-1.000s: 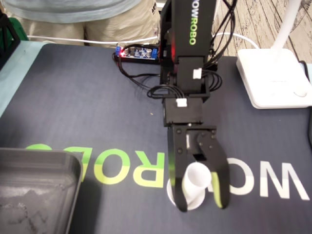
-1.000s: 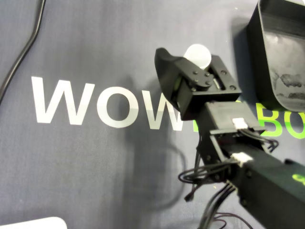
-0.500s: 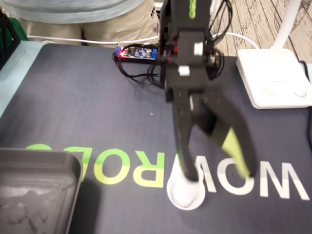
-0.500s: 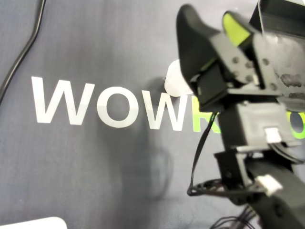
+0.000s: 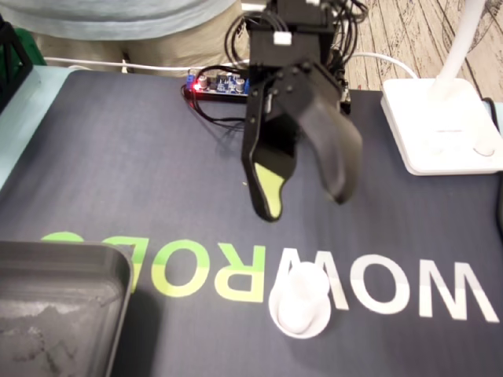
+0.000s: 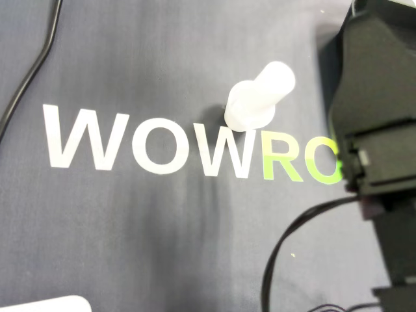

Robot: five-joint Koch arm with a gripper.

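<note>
Dark mat (image 5: 118,157) bears a white peg (image 5: 300,305); the hand (image 5: 305,200) hangs clear, jaws apart; tray (image 5: 78,250) cut off.

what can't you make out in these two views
1. End effector: open in the fixed view; in the overhead view the arm covers its tips.
2. Grey tray: cut by the fixed view's left and bottom edges.
3. White peg: overexposed, surface detail lost in both views.
4. Lamp base: cut by the fixed view's right edge.
</note>
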